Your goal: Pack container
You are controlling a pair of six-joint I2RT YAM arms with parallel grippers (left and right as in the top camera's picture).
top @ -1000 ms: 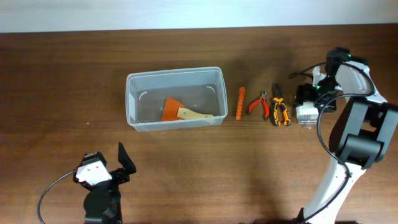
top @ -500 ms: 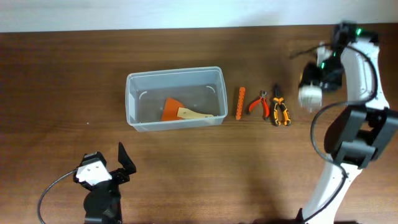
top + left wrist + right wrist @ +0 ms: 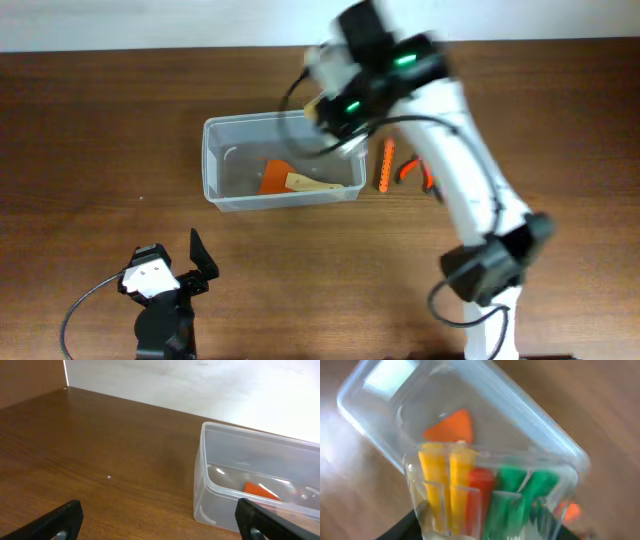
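1. Change over the last half second: my right arm has swung from the far right of the table to a position above the container (image 3: 208,165); my left arm has not moved.
2. Right gripper (image 3: 328,104): blurred in the overhead view; closed on the small clear box (image 3: 485,495) of yellow, red and green bits, which fills the wrist view just at my fingers.
3. Container: mid-table, upright and open; an orange scraper (image 3: 275,177) with a pale handle lies on its floor; in the wrist view it shows directly beneath the box.
4. Left gripper (image 3: 160,522): fingers spread wide, holding nothing; near the front edge of the table, well apart from the container.
5. Not yet packed: an orange strip (image 3: 386,165) just right of the container; pliers (image 3: 408,170) beside it, partly hidden by my arm.
6. Step in hand, as I judge it: setting the box inside; I should slow the swing, centre over bare floor beside the scraper, hold the box level, lower it below the rim without brushing the walls, and open only once it rests; a release from height could scatter the bits.
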